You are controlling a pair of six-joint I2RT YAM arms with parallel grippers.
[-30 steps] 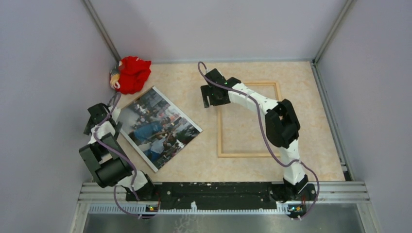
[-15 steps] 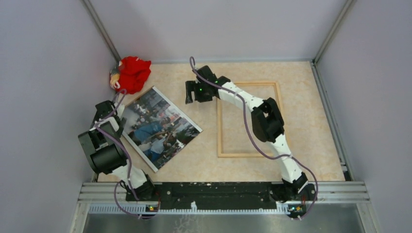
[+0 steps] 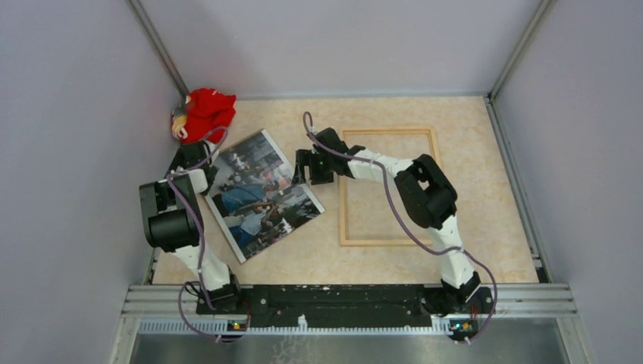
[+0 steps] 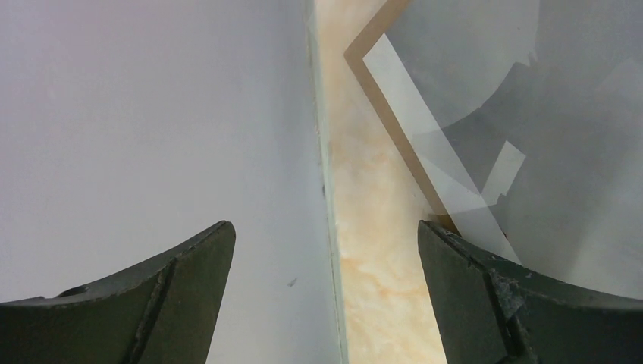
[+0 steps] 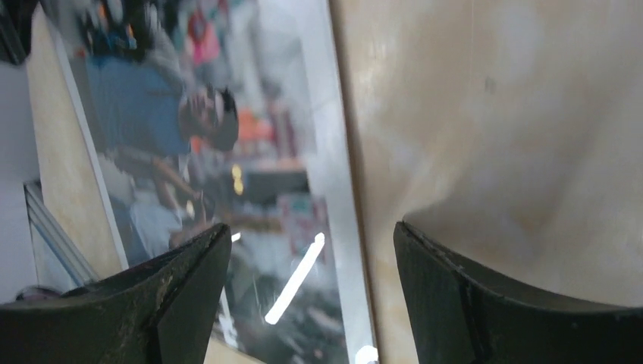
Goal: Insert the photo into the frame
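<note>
Photo lies left of centre, not yet in frame; left claw and right claw open at its edges.

The overhead view is bright, evenly lit and sharp, with only faint, soft shadows. The right wrist view is smeared with blur, and a white streak of glare crosses the photo near six o'clock. In the left wrist view its gloss washes to pale grey reflections at two o'clock.

A red crumpled bundle lies on a beige marbled table — far-left corner.
</note>
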